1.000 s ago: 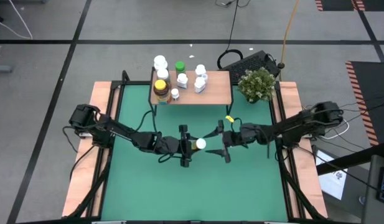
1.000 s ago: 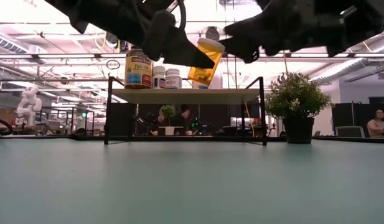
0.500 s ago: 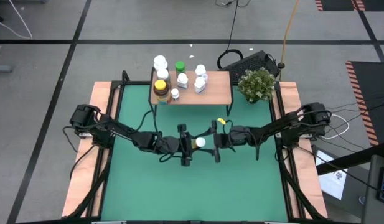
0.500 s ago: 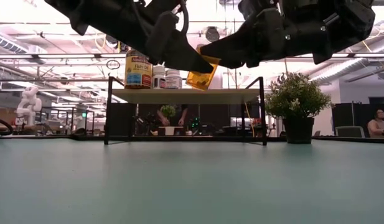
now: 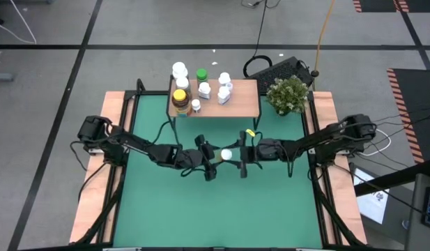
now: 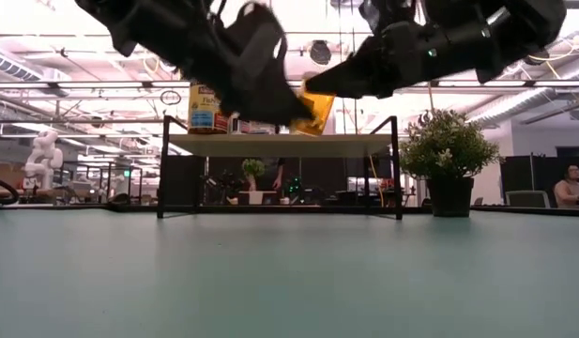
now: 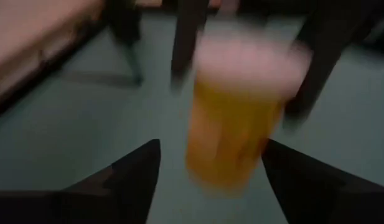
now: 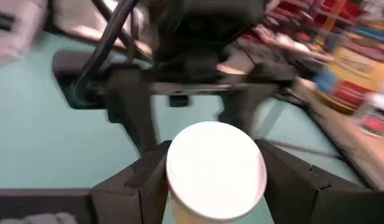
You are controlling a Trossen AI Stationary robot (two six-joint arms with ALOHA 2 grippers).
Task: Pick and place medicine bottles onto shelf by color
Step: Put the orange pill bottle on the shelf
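Above the middle of the green-topped table [image 5: 166, 216], the left hand [image 5: 209, 155] has its fingers spread apart around the translucent orange plastic bottle with a white cap [image 5: 226, 155], apart from it. The right hand [image 5: 241, 155] clamps that bottle between its fingers, in the air. Behind stands the light wood shelf on thin black legs [image 5: 246, 101], carrying other bottles [image 5: 180, 97].

An orange bottle [image 5: 226, 154] with a white cap is seen between two black pincers. The tabletop [image 5: 201, 209] is green with wood edges. A light wood shelf [image 5: 246, 101] carries white, amber and green-capped bottles.
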